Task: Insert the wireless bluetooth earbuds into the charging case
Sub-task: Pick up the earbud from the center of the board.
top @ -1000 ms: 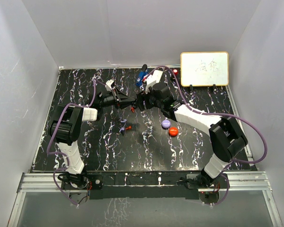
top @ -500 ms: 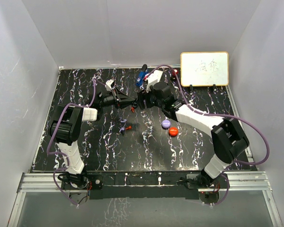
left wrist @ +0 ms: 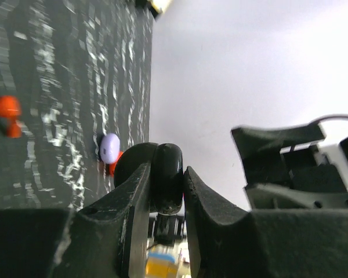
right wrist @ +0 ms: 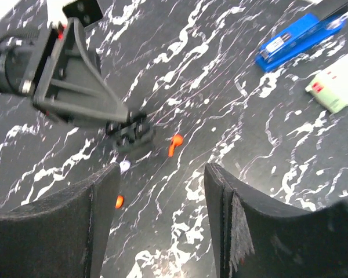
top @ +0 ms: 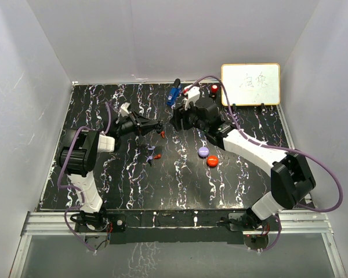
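Black marbled worktop [top: 104,185], white walls round it. Whiteboard [top: 250,84] stands at the far right corner.

Left tool [top: 152,125] is mid-worktop, jaws narrow and clamped on a black round puck [left wrist: 167,165] held on edge. Right tool [right wrist: 161,174] is just beside it on the far side, jaws moderately wide, nothing between them.

Blue gadget [top: 173,94] lies at the far edge.

Purple case [top: 203,152] and red case [top: 212,161] lie side by side, shut, near the centre.

Red earbud [right wrist: 175,143] lies loose on the worktop, just beside the puck. Second red earbud [top: 157,156] and purple earbud [top: 149,157] lie together, nearer the bases.
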Available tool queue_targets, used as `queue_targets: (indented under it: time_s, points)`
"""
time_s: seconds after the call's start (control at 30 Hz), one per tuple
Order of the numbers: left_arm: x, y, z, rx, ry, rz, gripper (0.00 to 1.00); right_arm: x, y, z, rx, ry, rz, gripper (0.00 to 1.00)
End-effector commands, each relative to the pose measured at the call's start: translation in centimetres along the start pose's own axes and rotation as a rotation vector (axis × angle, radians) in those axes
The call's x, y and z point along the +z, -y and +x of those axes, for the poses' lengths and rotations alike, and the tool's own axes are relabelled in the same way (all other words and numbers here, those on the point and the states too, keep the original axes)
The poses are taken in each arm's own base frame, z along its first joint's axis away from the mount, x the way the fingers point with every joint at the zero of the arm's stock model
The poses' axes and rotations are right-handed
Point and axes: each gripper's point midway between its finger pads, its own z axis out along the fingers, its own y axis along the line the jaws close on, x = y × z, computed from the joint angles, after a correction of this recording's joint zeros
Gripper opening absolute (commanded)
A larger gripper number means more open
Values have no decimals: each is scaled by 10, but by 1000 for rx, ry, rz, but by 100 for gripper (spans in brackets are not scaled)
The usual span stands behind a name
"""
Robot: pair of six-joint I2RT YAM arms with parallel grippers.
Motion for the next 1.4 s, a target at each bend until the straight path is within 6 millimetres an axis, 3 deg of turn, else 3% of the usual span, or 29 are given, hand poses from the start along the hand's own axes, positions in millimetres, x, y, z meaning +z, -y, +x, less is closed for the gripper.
queue_targets:
  time_s: [0.0,0.27,0.47,0.6,0.83,1.37]
  points:
    - [-32,6,-37,2,193,19,0,6,-38,39,13,-100,-140,56]
    - [-72,3,-51,-4,357,-36,0,16,-116,91,-9,-224,-288,54]
    - [-93,3,-51,1,401,-61,0,21,-146,121,-13,-293,-315,51]
    - [-101,1,-52,-8,413,-58,0,28,-150,141,1,-347,-296,47]
    - [-107,2,-51,-1,417,-56,0,41,-148,156,10,-378,-260,47]
    - [-114,-2,-49,-14,411,-45,0,65,-146,169,5,-402,-224,46]
